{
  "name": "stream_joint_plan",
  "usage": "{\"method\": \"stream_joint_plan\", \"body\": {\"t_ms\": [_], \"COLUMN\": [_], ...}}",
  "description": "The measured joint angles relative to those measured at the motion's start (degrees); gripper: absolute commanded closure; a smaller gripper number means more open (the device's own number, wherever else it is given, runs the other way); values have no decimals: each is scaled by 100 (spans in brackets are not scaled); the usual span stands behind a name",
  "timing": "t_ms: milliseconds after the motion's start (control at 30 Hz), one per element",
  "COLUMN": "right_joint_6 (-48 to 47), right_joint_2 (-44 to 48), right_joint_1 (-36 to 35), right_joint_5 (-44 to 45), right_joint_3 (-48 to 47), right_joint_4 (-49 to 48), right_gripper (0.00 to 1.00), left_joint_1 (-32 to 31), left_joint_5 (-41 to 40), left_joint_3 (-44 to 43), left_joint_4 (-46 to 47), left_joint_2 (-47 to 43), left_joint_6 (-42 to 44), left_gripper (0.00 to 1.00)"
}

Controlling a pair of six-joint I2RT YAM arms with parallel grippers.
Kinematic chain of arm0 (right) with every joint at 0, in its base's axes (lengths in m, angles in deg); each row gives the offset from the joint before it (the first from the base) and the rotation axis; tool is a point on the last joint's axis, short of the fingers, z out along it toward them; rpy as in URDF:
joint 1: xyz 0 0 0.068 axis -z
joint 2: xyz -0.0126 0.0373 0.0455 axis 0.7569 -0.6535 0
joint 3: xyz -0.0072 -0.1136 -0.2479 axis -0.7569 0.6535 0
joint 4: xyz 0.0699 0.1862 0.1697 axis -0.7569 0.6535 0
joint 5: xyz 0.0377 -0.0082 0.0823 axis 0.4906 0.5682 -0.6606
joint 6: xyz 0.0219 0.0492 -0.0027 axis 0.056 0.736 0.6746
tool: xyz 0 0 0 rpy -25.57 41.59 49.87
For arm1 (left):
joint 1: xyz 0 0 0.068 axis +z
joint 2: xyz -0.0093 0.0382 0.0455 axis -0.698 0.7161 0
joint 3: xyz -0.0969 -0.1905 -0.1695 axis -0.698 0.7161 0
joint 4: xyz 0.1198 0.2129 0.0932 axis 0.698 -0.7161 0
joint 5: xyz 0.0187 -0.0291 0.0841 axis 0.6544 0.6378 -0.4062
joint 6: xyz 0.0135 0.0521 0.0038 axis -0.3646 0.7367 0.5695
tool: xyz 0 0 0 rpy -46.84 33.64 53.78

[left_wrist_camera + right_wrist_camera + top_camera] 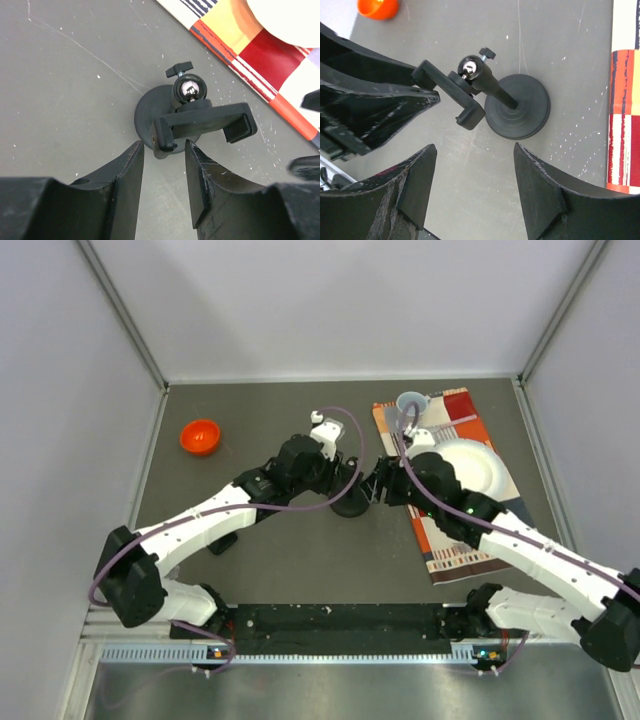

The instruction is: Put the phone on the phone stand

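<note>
The phone stand (350, 504) is black, with a round disc base, a ball joint and an empty clamp cradle; it stands mid-table. It shows in the left wrist view (200, 122) and the right wrist view (517, 107). My left gripper (343, 478) (162, 162) is open and empty, its fingertips just short of the cradle's left end. My right gripper (380, 490) (472, 162) is open and empty, just short of the stand. A flat black shape (222, 540) pokes out under my left forearm; it may be the phone, I cannot tell.
An orange bowl (200, 436) sits at the far left. A patterned cloth (450, 540) on the right carries a white plate (478, 466) and a cup (410, 403). The two grippers face each other closely across the stand. Walls enclose the table.
</note>
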Motion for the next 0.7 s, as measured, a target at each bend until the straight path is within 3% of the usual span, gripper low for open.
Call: {"method": "stream_joint_plan", "body": {"t_ms": [100, 133, 267, 500, 633, 700], "right_joint_6": [52, 68, 81, 81, 42, 15], "right_joint_2": [-389, -535, -999, -1469, -1655, -1790], "right_joint_1": [-61, -96, -223, -369, -407, -407], "right_joint_5": [85, 127, 356, 664, 776, 848], "right_joint_3": [-13, -31, -192, -579, -706, -807], "right_joint_4": [-31, -46, -63, -352, -459, -466], "right_gripper": [40, 41, 42, 44, 65, 67], "left_joint_1": [-76, -90, -162, -260, -334, -372], "left_joint_5": [-208, -273, -584, -914, -1034, -1132], "left_joint_3": [-74, -101, -136, -133, -122, -120], "left_joint_4": [74, 101, 136, 138, 138, 131], "left_joint_2": [63, 87, 149, 162, 162, 162], "left_joint_6": [44, 59, 129, 116, 114, 92], "left_gripper": [66, 75, 93, 100, 100, 100]}}
